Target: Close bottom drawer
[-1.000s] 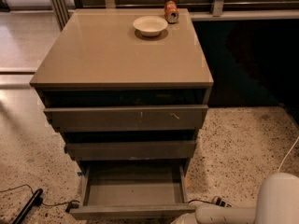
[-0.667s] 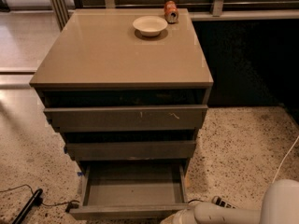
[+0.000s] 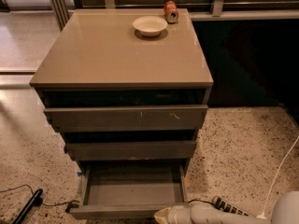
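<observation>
A white bowl point(image 3: 149, 25) sits on the tabletop point(image 3: 107, 55) at 12 o'clock. The bottom drawer point(image 3: 133, 190) stands pulled out, grey floor showing. The gripper point(image 3: 163, 214) is at its front edge, at 5 o'clock; I cannot tell its grip.

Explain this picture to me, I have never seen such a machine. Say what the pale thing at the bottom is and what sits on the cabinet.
One camera looks down on a tan-topped cabinet from the front. The pale tube at the bottom right is the robot's single arm. Its gripper, the tool for grasping, is at the front edge of the bottom drawer, which is pulled out and looks empty. On the cabinet top are a white bowl and an orange can. No held object is visible.
</observation>
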Controlling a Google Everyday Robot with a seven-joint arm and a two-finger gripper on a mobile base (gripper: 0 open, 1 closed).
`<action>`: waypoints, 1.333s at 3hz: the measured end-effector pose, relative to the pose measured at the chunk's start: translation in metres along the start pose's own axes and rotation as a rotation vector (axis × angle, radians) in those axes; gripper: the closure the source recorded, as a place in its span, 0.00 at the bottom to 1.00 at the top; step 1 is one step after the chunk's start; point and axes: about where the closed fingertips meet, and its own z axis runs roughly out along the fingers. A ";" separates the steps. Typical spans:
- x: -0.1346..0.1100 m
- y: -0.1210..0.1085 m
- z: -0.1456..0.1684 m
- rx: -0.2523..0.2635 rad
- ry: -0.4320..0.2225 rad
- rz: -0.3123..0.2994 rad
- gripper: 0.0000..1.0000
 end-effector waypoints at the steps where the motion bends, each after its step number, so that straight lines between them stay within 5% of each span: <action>1: -0.014 -0.009 -0.001 0.056 -0.037 -0.018 1.00; 2: -0.014 -0.009 -0.001 0.056 -0.037 -0.018 1.00; 4: -0.014 -0.009 -0.001 0.056 -0.037 -0.018 0.63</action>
